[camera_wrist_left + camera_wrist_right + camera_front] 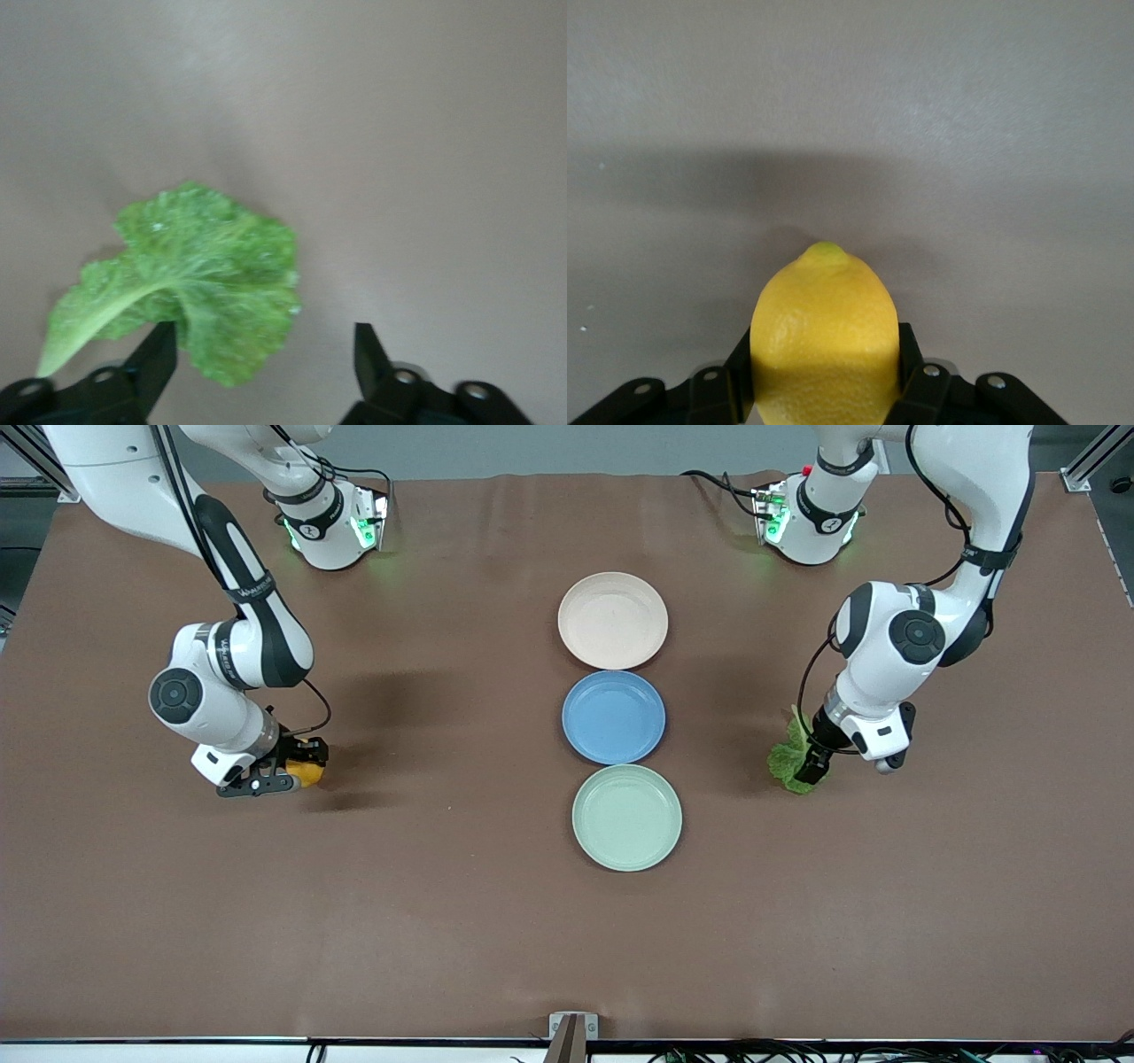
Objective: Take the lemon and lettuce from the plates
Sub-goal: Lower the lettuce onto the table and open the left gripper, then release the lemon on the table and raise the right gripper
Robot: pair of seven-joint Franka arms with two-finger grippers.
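Note:
The lemon is yellow and oval, and my right gripper is shut on it, low over bare table toward the right arm's end. In the right wrist view the lemon fills the space between the fingers of the right gripper. The lettuce lies on the table toward the left arm's end. My left gripper is open right over it. In the left wrist view the lettuce lies by one finger of the left gripper. The cream plate and the mint plate hold nothing.
A blue plate holding nothing sits between the cream and mint plates in a row at the table's middle. The brown table stretches wide nearer the front camera.

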